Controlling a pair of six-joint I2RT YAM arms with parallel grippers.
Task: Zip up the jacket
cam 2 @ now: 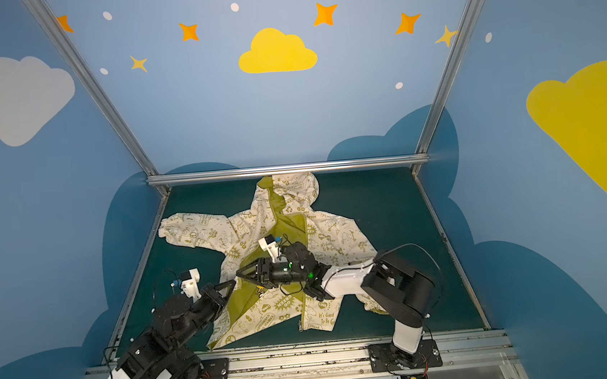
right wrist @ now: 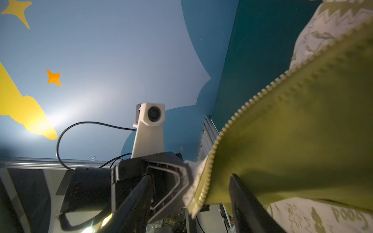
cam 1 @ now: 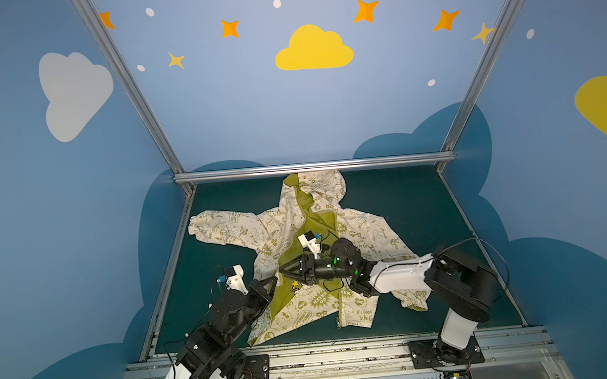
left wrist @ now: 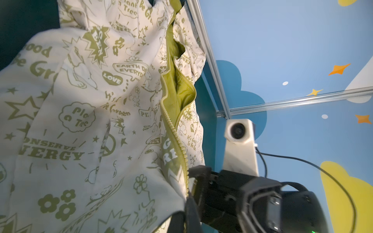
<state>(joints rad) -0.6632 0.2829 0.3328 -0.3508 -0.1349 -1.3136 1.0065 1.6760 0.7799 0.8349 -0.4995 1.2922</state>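
Jacket (cam 1: pixel 354 231) spread open on the green table (cam 1: pixel 407 196), hood farthest; seemingly soft, light (sags wherever unsupported). Left gripper (cam 1: pixel 273 280) pinches its toothed zipper edge (right wrist: pixel 214 161), the sensible hold; right gripper (cam 1: pixel 282 270) stands wide-jawed alongside.

Saw the jacket (cam 1: pixel 275 230) sprawled over the middle of the mat (cam 1: pixel 429 224), hood jammed against the back rail (cam 1: pixel 315 167), so no way past there. One sleeve reached the mat's left edge. The right arm (cam 1: pixel 399 274) lay across the jacket's lower half. Left gripper (cam 1: pixel 274 280) and right gripper (cam 1: pixel 282 269) sat nearly tip to tip at the lifted front flap, with barely a gap. There was open mat at back right, and a thin strip along the front.
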